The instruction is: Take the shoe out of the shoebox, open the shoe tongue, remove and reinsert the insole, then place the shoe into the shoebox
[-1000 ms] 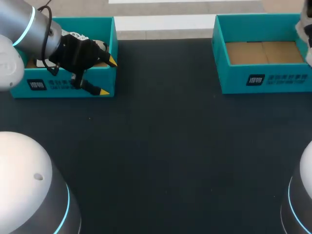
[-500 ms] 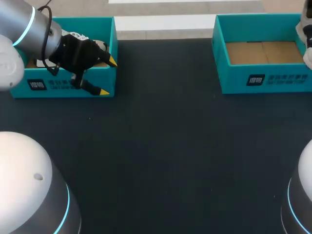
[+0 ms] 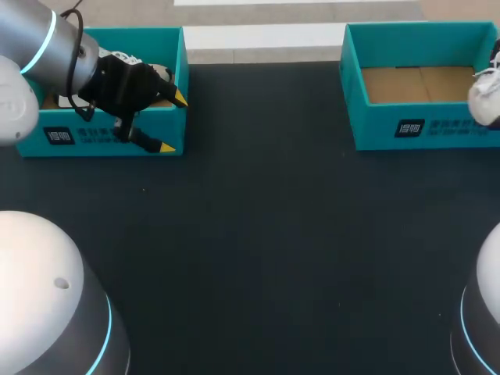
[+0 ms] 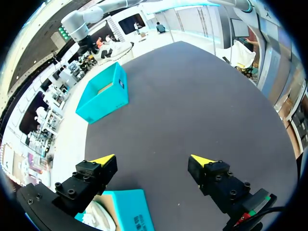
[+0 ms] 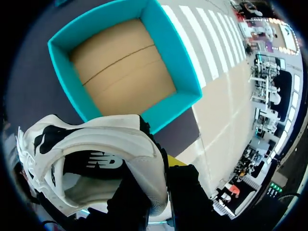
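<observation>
A white and black shoe (image 5: 96, 144) hangs above the right teal shoebox (image 5: 173, 62), whose cardboard floor is bare. My right gripper (image 5: 162, 169) is shut on the shoe's wall, one finger inside the opening and one outside. In the head view only the shoe's white toe (image 3: 484, 100) shows at the right edge, over that shoebox's front wall (image 3: 426, 129). My left gripper (image 3: 173, 122) stands open over the right end of the left teal shoebox (image 3: 101, 141), which holds a second white and black shoe (image 3: 119, 57). The left gripper (image 4: 153, 160) has nothing between its fingers.
The two shoeboxes stand at the far corners of the dark table (image 3: 258, 234). Under the left gripper a corner of the left shoebox (image 4: 132, 211) shows, with the second shoe (image 4: 98, 217) inside.
The shoe in my right gripper has come down and toward the front of the right shoebox, so more of it now shows in the head view. The left arm has kept still.
</observation>
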